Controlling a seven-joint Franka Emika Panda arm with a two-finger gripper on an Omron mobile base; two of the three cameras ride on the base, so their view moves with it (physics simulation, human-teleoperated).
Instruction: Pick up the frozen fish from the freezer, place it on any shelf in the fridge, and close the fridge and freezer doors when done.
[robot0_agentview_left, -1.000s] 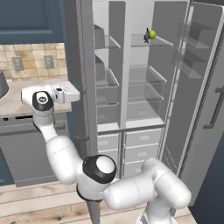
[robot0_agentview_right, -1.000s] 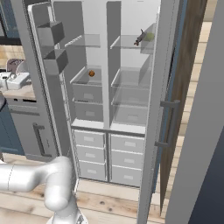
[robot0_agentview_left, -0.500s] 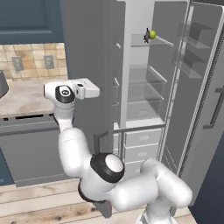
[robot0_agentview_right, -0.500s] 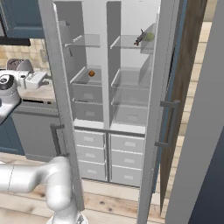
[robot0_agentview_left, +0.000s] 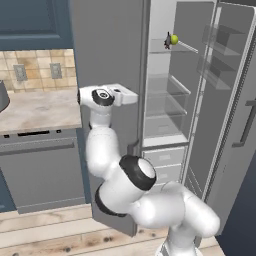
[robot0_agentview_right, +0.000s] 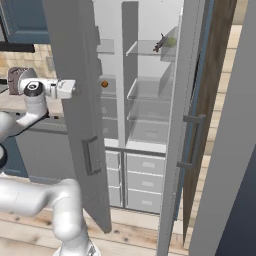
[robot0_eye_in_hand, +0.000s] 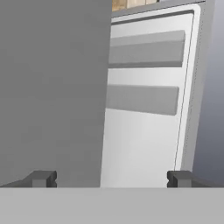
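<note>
I have swung the freezer door (robot0_agentview_right: 80, 125) most of the way shut; it now stands right against my gripper (robot0_eye_in_hand: 111, 178), whose fingers are spread wide and hold nothing. Beyond and to the right of the hand, the frozen fish (robot0_agentview_left: 167, 41) lies on a fridge shelf (robot0_agentview_left: 182, 46), so door-closing remains.

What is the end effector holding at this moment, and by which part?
Nothing. The end effector is open with empty space between its fingertips, facing the edge of the freezer door. The frozen fish lies on a fridge shelf.
</note>
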